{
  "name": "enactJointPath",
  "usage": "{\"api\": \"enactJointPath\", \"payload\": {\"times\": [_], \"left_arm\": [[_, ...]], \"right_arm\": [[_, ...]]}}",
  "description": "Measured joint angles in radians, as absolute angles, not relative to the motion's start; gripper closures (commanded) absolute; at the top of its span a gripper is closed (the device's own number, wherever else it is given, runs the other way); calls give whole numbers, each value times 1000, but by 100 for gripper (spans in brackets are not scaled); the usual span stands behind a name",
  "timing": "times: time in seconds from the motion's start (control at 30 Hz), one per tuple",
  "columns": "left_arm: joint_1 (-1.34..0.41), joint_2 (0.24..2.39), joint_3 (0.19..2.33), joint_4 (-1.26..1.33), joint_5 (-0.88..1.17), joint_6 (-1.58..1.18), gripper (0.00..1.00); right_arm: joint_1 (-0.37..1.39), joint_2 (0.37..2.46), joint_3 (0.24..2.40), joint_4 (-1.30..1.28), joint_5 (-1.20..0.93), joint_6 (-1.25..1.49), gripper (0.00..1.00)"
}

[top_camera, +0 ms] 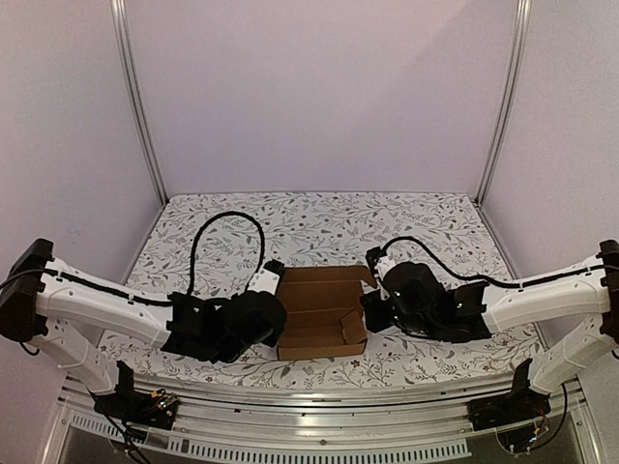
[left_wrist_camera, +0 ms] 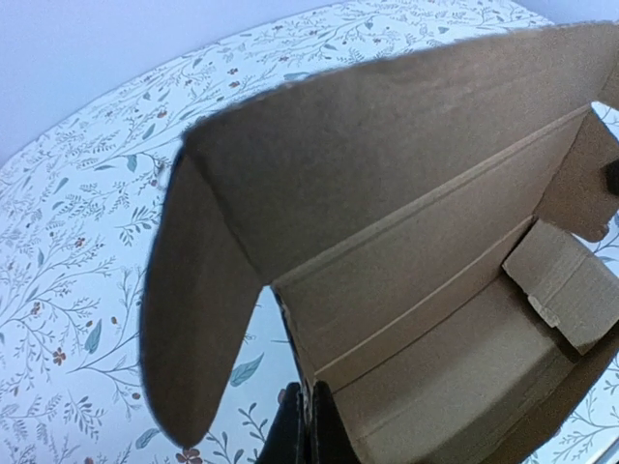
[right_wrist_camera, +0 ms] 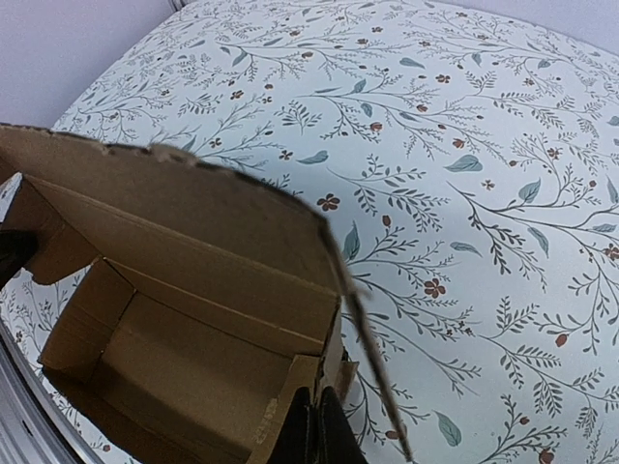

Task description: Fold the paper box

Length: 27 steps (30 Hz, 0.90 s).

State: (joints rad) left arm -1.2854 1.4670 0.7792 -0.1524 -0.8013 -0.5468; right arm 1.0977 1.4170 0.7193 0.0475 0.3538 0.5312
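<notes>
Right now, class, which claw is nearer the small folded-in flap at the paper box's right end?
Right. The right claw grips the paper box at its right end, beside that flap; the left claw grips the opposite, left end.

The paper box (top_camera: 322,314), open-topped, blocks passage between left hand (top_camera: 280,324) and right hand (top_camera: 366,311).

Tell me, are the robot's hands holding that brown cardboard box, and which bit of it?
Yes, both are. The left gripper is pinched shut on the left end wall of the open brown cardboard box, and the right gripper is pinched on its right end wall.
</notes>
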Motion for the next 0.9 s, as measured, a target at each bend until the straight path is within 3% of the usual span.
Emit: {"api": "enactJointPath", "payload": {"times": [0.4,0.9], "left_arm": [[-1279,1515,780,-119,-789,-712,100],[-1297,1557,757,-57,-795,-847,100]], "right_arm": [[1264,1502,719,109,681,605,100],[1403,1572,690,159,878,671,100]]}}
